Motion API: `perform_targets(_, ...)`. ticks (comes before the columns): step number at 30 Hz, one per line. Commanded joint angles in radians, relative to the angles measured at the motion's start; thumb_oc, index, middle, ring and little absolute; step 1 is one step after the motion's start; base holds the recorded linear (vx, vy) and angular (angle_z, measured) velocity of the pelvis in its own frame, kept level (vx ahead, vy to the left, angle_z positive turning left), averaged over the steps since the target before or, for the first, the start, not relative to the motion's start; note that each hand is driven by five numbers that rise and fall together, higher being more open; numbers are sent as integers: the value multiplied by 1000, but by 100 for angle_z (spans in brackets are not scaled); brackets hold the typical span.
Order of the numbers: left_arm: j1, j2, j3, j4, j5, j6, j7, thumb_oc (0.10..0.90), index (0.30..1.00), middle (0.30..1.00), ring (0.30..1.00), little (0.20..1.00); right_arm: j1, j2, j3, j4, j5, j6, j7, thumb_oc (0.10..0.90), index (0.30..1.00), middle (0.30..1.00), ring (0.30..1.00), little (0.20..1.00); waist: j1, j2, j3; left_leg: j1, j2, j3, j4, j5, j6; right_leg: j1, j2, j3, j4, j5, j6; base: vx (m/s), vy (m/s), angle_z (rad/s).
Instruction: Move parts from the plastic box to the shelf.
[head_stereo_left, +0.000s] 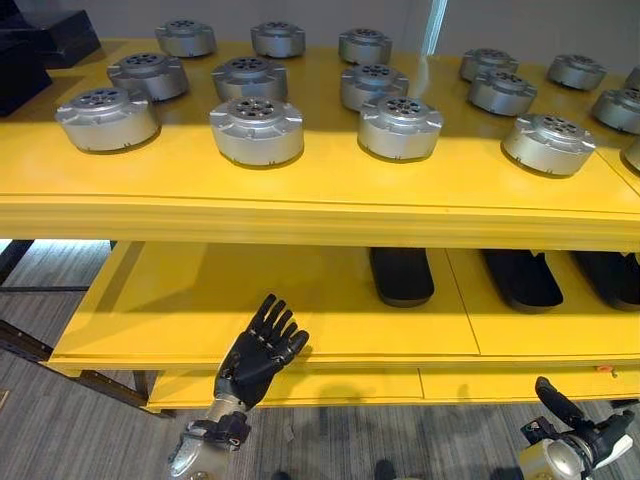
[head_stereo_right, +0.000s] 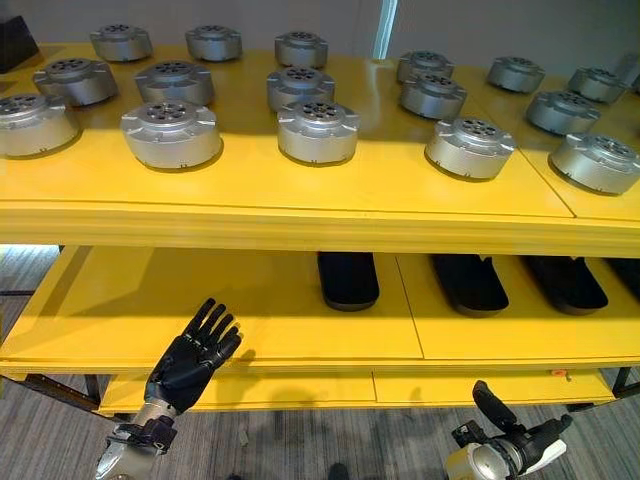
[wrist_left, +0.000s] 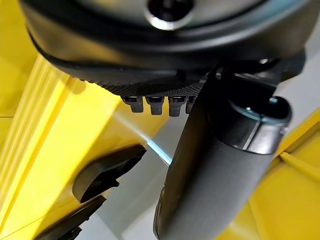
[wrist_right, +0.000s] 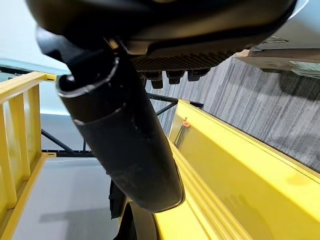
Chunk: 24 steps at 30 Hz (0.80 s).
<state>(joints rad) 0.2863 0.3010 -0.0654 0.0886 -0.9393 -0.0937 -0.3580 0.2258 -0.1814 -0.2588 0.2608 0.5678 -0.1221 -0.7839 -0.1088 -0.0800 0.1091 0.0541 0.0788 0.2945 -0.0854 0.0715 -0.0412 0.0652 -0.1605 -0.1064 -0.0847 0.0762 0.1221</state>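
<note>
Silver parts (head_stereo_left: 256, 130) crowd the yellow shelf's (head_stereo_left: 300, 205) top tier; below it, the left hand (head_stereo_left: 262, 350) spreads empty, the right hand (head_stereo_left: 565, 410) hangs relaxed.

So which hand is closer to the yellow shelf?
Probably the left hand: it is raised, fingers straight, beside the lower shelf's front edge. The right hand hangs lower, off the shelf's corner.

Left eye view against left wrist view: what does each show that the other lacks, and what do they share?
Left eye view alone: the round silver parts on the yellow shelf's top level, and the right hand low beside the shelf. Left wrist view alone: the left hand's thumb from very close. Shared: the open left hand, yellow shelf boards and black trays on the lower level.
</note>
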Motion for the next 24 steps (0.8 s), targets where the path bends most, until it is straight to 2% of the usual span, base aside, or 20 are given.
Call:
perform_targets(1,-114,28,16,-105,-1,-50,-56,900,1000,1000,1000,1000,-84,-80,-105,-48,-12,-79,-7,900,1000,1000,1000,1000,-4,8,31,122,-15,41,-1,-117,44,-30,-16,-10,19,84,91,-30,244,-50)
perform_targets(2,-120,29,12,-115,-12,-29,-26,900,1000,1000,1000,1000,-77,-78,-108,-50,-19,-60,5,900,1000,1000,1000,1000,-12,1,43,134,-19,60,3,-126,46,-62,-38,-21,20,131,105,-38,161,-58)
perform_targets(4,-127,38,10,-110,8,-36,-19,900,1000,1000,1000,1000,-73,-77,-113,-33,-7,-51,27,900,1000,1000,1000,1000,-20,-7,54,147,-12,90,7,-136,42,-103,-54,-45,43,174,120,-57,67,-63)
perform_targets(7,-126,43,8,-110,19,-66,16,900,1000,1000,1000,1000,-69,-88,-125,-5,8,-40,48,900,1000,1000,1000,1000,-16,-9,54,150,-1,139,4,-148,41,-116,-57,-114,106,168,134,-91,36,-76)
perform_targets(11,-129,59,16,-105,2,-70,33,900,1000,1000,1000,1000,-58,-90,-124,34,41,-20,70,900,1000,1000,1000,1000,-5,-8,44,107,-2,173,12,-136,74,-118,-74,-132,267,143,115,-165,-21,-64)
perform_targets(13,-118,61,27,-96,-1,-76,40,900,1000,1000,1000,1000,-63,-93,-117,40,24,-29,83,900,1000,1000,1000,1000,8,-3,43,99,6,203,18,-134,83,-113,-101,-161,345,145,106,-129,-48,-33)
perform_targets(15,-108,58,38,-86,10,-103,64,900,1000,1000,1000,1000,-71,-92,-108,33,12,-22,101,900,1000,1000,1000,1000,21,0,40,97,13,243,20,-132,86,-93,-135,-210,383,158,112,-117,-92,-94)
perform_targets(17,-102,51,54,-80,7,-132,88,900,1000,1000,1000,1000,-83,-93,-99,27,-5,-13,108,900,1000,1000,1000,1000,37,-3,36,94,19,286,28,-135,88,-63,-150,-261,381,147,115,-109,-175,-140)
perform_targets(18,-97,47,73,-79,-12,-155,117,900,1000,1000,1000,1000,-96,-102,-94,24,-15,0,117,900,1000,1000,1000,1000,51,-7,32,94,27,322,40,-133,82,-29,-146,-320,338,128,112,-83,-209,-100)
perform_targets(19,-99,46,83,-76,-17,-174,137,900,1000,1000,1000,1000,-107,-104,-85,21,-27,9,121,900,1000,1000,1000,1000,54,-9,35,101,29,338,45,-132,78,-28,-148,-348,327,145,112,-59,-206,-82)
perform_targets(21,-101,38,105,-84,-11,-182,160,900,1000,1000,1000,1000,-120,-109,-76,11,-58,25,117,900,1000,1000,1000,1000,59,-9,41,110,44,373,59,-128,67,-22,-139,-400,295,120,101,-44,-209,-122)
perform_targets(24,-96,22,120,-96,-17,-155,161,900,1000,1000,1000,1000,-110,-123,-89,-8,-87,68,113,900,1000,1000,1000,1000,51,-8,41,118,47,386,38,-107,53,-21,-112,-419,255,92,90,-50,-194,-83)
